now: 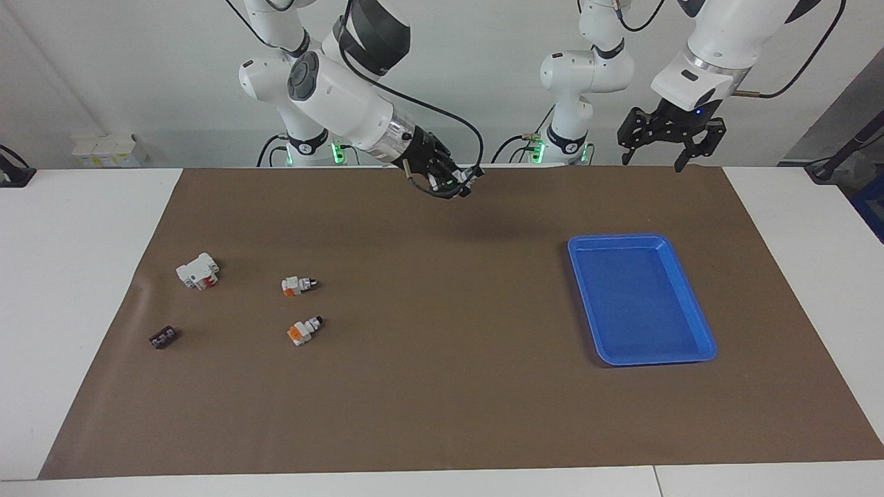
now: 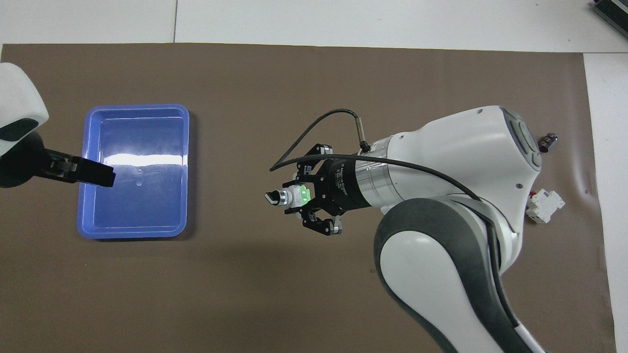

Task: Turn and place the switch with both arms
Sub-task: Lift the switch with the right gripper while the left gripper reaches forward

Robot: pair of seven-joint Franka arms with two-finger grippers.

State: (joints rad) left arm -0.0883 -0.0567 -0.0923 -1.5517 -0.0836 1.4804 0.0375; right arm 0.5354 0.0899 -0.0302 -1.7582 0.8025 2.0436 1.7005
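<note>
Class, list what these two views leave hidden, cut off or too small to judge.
- Both orange switches: overhead view, hidden under the right arm.
- White block: overhead view, partly covered by that arm.
- Green switch: facing view, too small inside the right gripper to make out.
- Left gripper: overhead view, arm cut off by the edge.

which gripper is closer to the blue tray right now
Left. The left gripper hangs open above the blue tray's left edge; the right gripper, holding the switch, is over mid-table.
</note>
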